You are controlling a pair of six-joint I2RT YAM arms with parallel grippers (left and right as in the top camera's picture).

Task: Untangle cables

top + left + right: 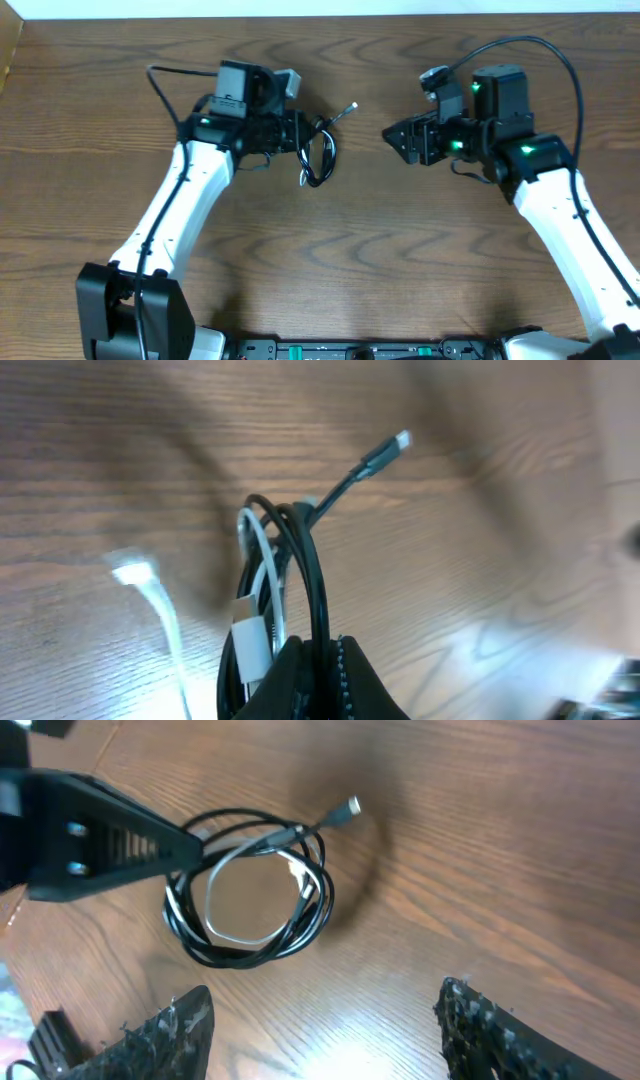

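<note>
In the overhead view the left end effector (pixel 304 135) sits in the upper left of centre, closed narrow on the cables (pixel 320 162), which form a small coil hanging just to its right and held in the air above the wooden tabletop (pixel 350 260). The left wrist view shows the same end effector (pixel 305 665) at the bottom centre pinching a black cord (pixel 316 580) and a white cord (pixel 262 555) together where they loop upward. A second white plug end (pixel 135 573) lies blurred at the left of that frame. From the top of the coil a black lead sticks out toward the upper right and ends in a small plug (pixel 352 105). Right of the coil, apart from it, the right end effector (pixel 398 140) faces it; its wrist view shows its fingers (pixel 185 1020) spread wide with nothing between them
</note>
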